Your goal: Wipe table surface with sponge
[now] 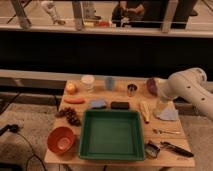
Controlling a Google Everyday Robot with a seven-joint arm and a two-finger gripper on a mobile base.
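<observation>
The light tan wooden table surface (131, 99) carries many items. A blue sponge (98, 104) and a dark rectangular block (120, 105) lie side by side behind the green tray (111, 135). My white arm reaches in from the right. My gripper (161, 105) hangs over the table's right side, high up, far to the right of the sponge.
An orange bowl (62, 139), grapes (69, 116), a carrot (74, 100) and an apple (71, 88) are on the left. A white cup (87, 81), blue cup (110, 83), metal cup (131, 89) and purple object (151, 85) stand at the back. A yellow item (145, 111), fork (167, 131) and tools (170, 148) are on the right.
</observation>
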